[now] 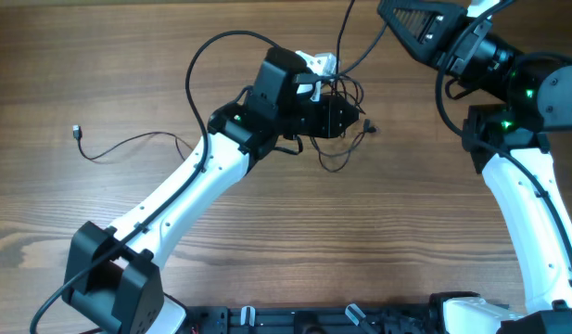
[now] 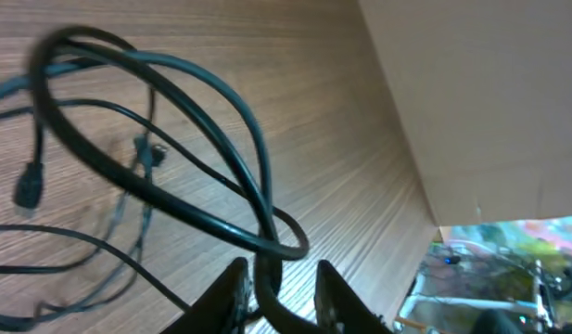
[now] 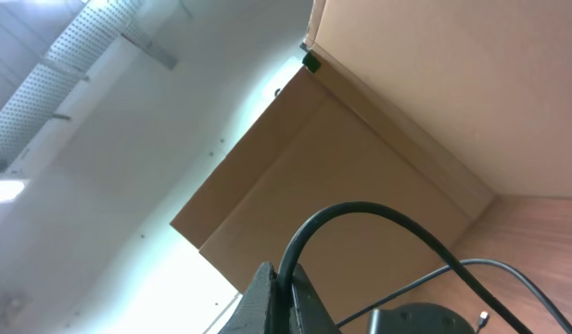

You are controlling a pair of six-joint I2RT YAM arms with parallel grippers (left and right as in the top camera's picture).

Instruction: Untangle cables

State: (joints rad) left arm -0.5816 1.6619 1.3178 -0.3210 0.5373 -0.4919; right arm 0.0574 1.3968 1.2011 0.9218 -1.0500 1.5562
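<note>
A tangle of thin black cables (image 1: 339, 93) lies at the table's far centre, with loops trailing toward me (image 1: 334, 160) and a small plug (image 1: 372, 128) to its right. My left gripper (image 1: 358, 116) is well above the tangle. In the left wrist view its fingers (image 2: 281, 295) stand apart with one cable (image 2: 174, 93) running between them, against the left finger. My right gripper (image 1: 386, 13) is at the far right, shut on a cable (image 3: 378, 211) that rises from the tangle; the pinch shows in the right wrist view (image 3: 281, 283). Another thin cable (image 1: 128, 144) with a plug (image 1: 75, 132) lies at the left.
A brown cardboard wall (image 2: 471, 93) stands along the table's far side and also shows in the right wrist view (image 3: 406, 93). The left arm (image 1: 174, 199) crosses the table diagonally from the near left. The right arm (image 1: 536, 213) stands along the right edge.
</note>
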